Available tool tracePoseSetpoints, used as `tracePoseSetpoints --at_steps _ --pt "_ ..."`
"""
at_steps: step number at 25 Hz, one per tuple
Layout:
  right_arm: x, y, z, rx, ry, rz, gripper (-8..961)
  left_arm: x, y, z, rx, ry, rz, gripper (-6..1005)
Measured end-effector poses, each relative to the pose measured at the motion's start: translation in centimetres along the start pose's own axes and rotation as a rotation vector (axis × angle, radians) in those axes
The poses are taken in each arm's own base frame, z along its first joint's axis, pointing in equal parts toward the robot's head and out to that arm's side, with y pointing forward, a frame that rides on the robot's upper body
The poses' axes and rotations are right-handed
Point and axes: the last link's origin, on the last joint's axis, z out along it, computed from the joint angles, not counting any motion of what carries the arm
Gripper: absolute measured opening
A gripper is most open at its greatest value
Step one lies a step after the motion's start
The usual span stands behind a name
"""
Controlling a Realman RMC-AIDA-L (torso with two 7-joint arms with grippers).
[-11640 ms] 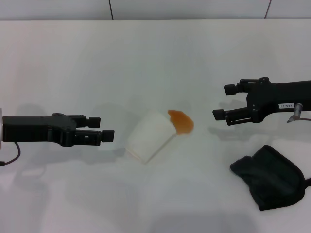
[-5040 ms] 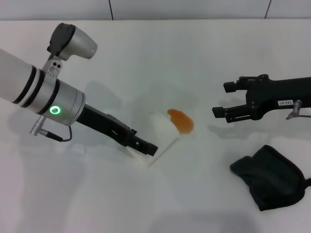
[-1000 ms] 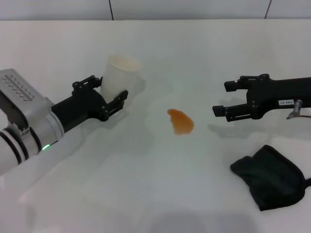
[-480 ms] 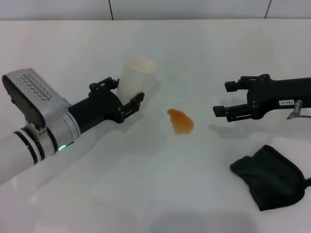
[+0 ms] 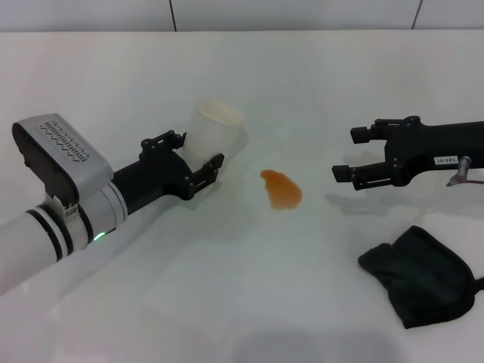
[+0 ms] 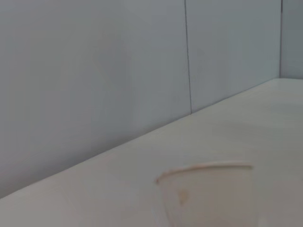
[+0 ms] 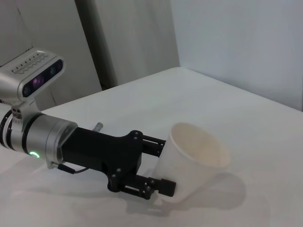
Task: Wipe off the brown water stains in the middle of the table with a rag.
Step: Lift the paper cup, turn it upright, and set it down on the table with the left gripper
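Clearing is the step in hand: a white cup (image 5: 214, 136) is held tilted by the left gripper (image 5: 190, 157), just left of the brown water stains (image 5: 282, 189) mid-table (image 5: 242, 302). Wiping is not yet begun; the rag (image 5: 420, 274), untouched near the wide-open right gripper (image 5: 345, 157), must be grasped next.

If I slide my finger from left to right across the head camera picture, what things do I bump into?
Left hand holding the white cup → brown water stains → right hand, open → black rag.
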Motion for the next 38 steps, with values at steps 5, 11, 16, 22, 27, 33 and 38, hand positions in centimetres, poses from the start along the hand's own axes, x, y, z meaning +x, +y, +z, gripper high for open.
tracePoseSetpoints --at_steps 5,11,16,22,27,33,38 --pt "0.09 0.0 -0.04 0.002 0.0 0.003 871 -0.25 0.08 -0.18 0.002 -0.005 -0.003 605" --pt "0.11 -0.01 -0.07 0.003 -0.001 0.003 871 -0.86 0.33 -0.62 0.001 -0.019 -0.014 599" --pt "0.1 -0.01 -0.06 0.002 0.0 0.003 871 -0.93 0.34 -0.79 0.0 -0.016 -0.021 595" --pt "0.11 0.04 -0.03 -0.001 0.001 0.002 870 -0.82 0.15 -0.79 -0.016 -0.024 -0.065 590" --pt "0.05 0.01 -0.08 -0.002 0.001 0.001 870 -0.81 0.2 -0.75 -0.028 -0.029 -0.055 584" --pt "-0.1 -0.03 -0.02 -0.002 0.0 -0.002 870 -0.82 0.28 -0.72 -0.036 -0.034 -0.044 637" --pt "-0.14 -0.05 -0.01 -0.001 0.0 -0.003 870 -0.81 0.24 -0.71 -0.041 -0.037 -0.037 893"
